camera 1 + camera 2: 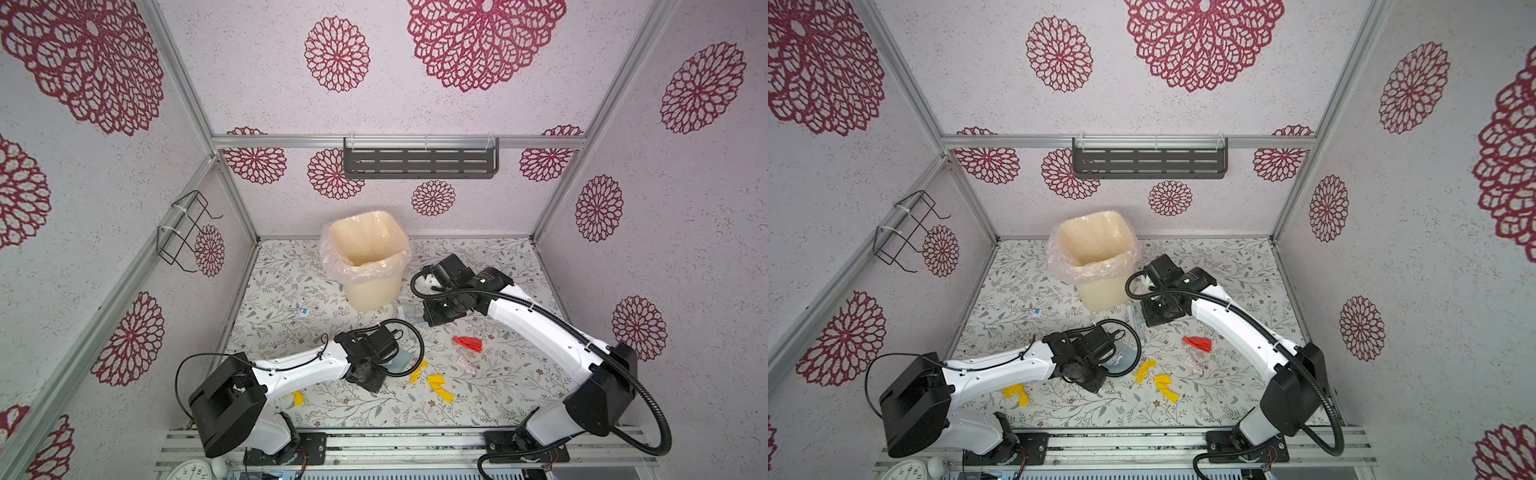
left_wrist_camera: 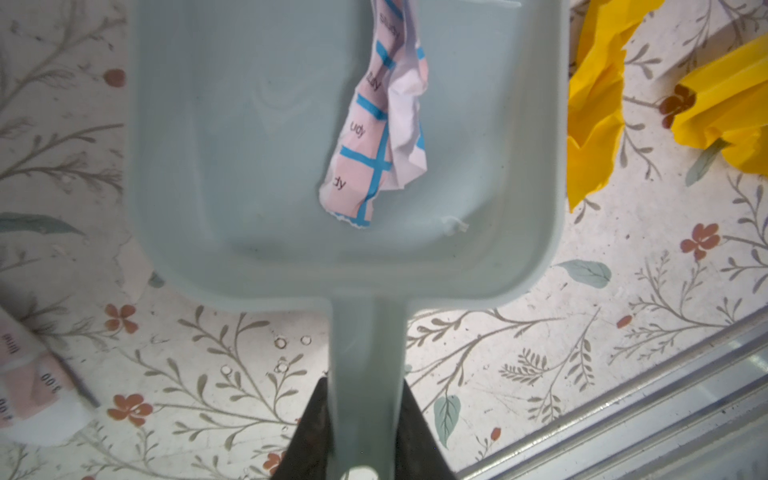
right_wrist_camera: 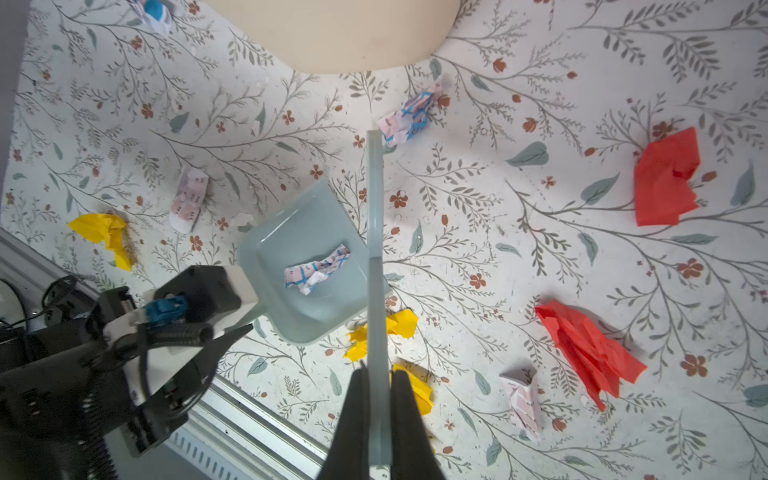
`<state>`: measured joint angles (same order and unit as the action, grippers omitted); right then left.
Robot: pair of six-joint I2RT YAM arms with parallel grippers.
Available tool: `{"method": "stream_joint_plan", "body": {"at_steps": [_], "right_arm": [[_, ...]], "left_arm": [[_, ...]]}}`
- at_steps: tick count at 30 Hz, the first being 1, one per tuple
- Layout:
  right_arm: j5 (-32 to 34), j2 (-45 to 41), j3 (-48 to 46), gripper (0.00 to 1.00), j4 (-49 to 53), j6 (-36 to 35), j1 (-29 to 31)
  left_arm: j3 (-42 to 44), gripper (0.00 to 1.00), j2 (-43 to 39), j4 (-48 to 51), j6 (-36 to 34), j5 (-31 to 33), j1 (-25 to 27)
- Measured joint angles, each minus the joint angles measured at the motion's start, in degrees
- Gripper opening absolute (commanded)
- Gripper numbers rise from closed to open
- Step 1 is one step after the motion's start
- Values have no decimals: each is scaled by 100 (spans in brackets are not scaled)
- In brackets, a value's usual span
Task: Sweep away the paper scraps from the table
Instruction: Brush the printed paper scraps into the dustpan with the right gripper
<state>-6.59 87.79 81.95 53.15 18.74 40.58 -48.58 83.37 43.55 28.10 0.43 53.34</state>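
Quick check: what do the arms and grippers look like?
Left arm and right arm: white shells, black joints and bases. Ribbed black hose on the right, thin black cable on the left. Left gripper and right gripper: dark tapered fingers.

The bin [image 1: 368,257] stood upper-middle on the table [image 1: 286,274], the dustpan [image 1: 403,360] below it with one scrap [image 2: 374,124] inside, most other paper scraps [image 1: 468,343] right of that.
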Motion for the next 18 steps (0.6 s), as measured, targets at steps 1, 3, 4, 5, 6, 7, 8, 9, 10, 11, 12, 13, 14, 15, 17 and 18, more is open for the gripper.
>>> {"method": "stream_joint_plan", "body": {"at_steps": [1,3,4,5,6,7,8,9,10,11,12,13,14,15,17,18], "right_arm": [[24,17,-72,0,7,-11,20],[31,72,-157,0,-4,-11,68],[26,96,-188,0,-35,-9,96],[11,114,-212,0,-70,-7,131],[-31,125,-236,0,-118,-4,166],[-83,125,-256,0,-166,24,199],[-122,125,-267,0,-205,37,221],[-162,125,-271,0,-243,44,249],[-210,125,-271,0,-278,55,273],[-258,125,-271,0,-308,70,286],[-299,125,-271,0,-345,87,304],[-339,125,-271,0,-378,92,317],[-382,125,-269,0,-400,101,326],[-422,125,-271,0,-415,120,332],[-481,125,-269,0,-444,151,337],[-520,125,-269,0,-455,181,337]], "left_arm": [[0,0,0,-2,-2,2,0],[0,0,0,-2,0,4,0],[0,0,0,-2,0,4,0],[0,0,0,-2,0,7,0],[0,0,0,-2,0,4,0],[0,0,0,-2,0,7,0],[0,0,0,-4,0,7,0],[0,0,0,-4,0,7,0],[0,0,0,-4,0,7,0],[0,0,0,-4,0,7,0],[0,0,0,-4,0,7,0],[0,0,0,-4,0,7,0],[0,0,0,-4,0,7,0],[0,0,0,-7,0,7,0],[0,0,0,-9,0,7,0],[0,0,0,-13,2,7,0]]}}
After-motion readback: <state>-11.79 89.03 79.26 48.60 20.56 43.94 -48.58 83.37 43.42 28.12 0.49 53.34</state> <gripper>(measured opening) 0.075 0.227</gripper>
